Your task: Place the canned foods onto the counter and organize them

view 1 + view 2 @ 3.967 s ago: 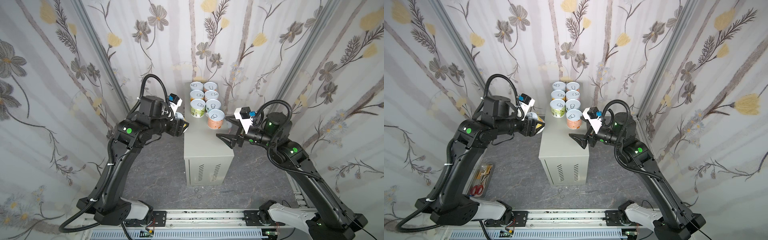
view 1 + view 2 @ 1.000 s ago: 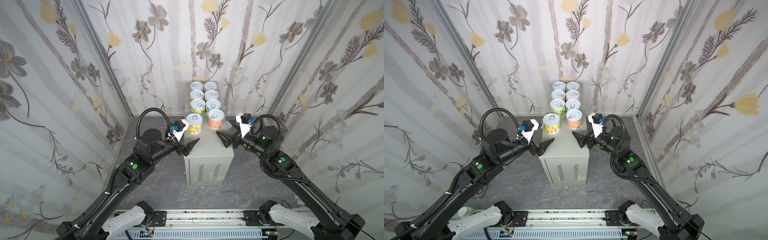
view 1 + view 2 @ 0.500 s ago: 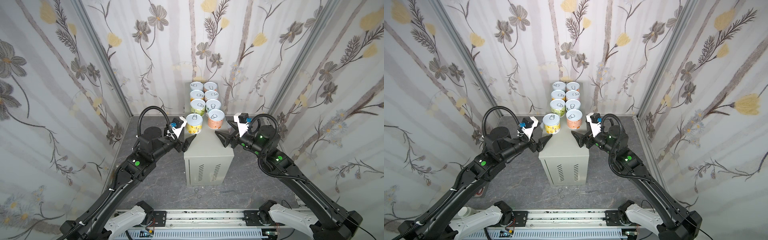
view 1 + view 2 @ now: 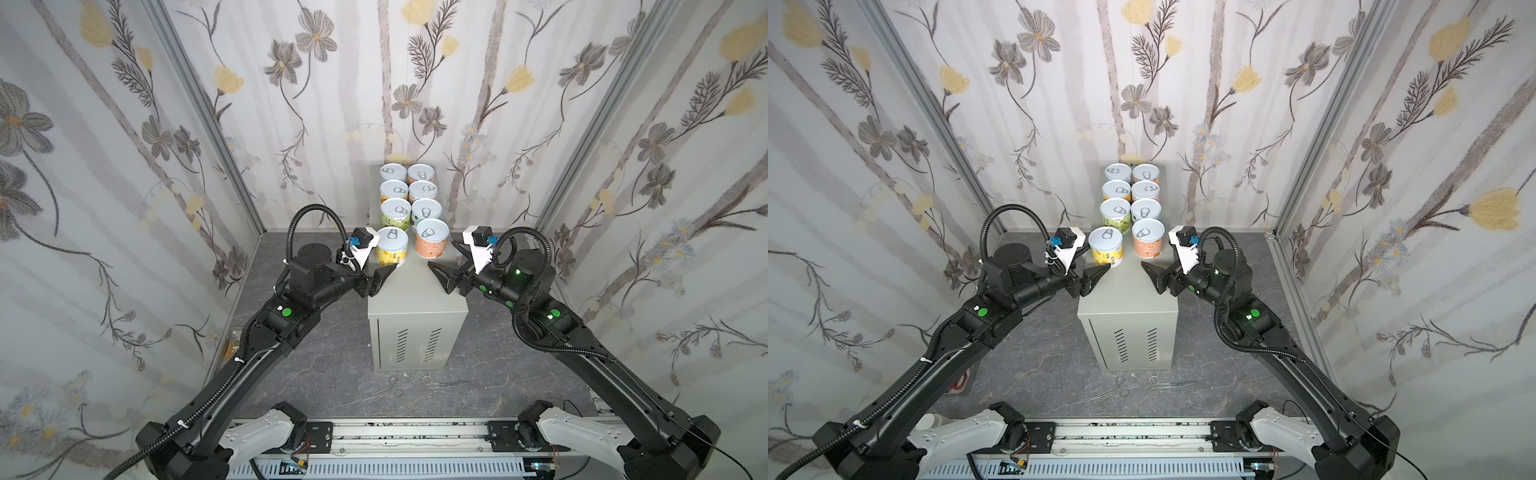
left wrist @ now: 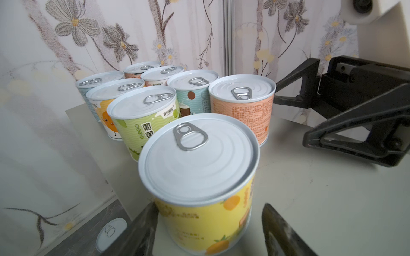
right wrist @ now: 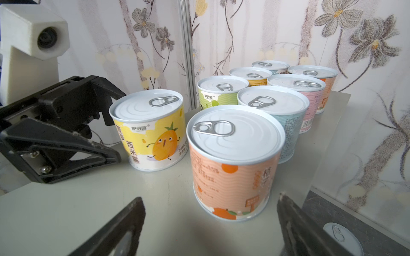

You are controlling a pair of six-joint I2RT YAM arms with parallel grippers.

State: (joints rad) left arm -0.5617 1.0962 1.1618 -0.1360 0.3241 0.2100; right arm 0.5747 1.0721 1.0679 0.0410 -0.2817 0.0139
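Standing on the bench (image 4: 415, 291), a grey cabinet with vent slots on its front: eight cans (image 4: 394, 191), upright, pull-tabs up. They form two rows of four running from the back edge to about the middle of the top.

Left row, front: yellow can (image 4: 391, 246), pineapple label. It sits slightly out of line toward the left edge, just in front of the green can (image 4: 395, 212).
Right row, front: orange can (image 4: 432, 240), just in front of the light-blue can (image 4: 426, 212).

Left gripper (image 4: 385, 272): low at the left edge, pointing at the yellow can. In the left wrist view one finger (image 5: 142, 230) stands at each side of the can's base. Jaws narrow, barely wider than the can; a sliver of bench shows between the label and one finger. Cannot tell whether the other finger touches the label.

Right gripper (image 4: 440, 259): at the right edge, pointing at the orange can. In the right wrist view the fingers (image 6: 115, 228) are wide apart and hold nothing. The can stands just beyond the tips, with bench showing on both sides.

Dark floor: ninth can (image 5: 111, 232) below the bench's left edge, tenth can (image 6: 339, 235) below its right edge; only the lids show. Scissors (image 4: 440, 381) lie on the floor before the bench's front.
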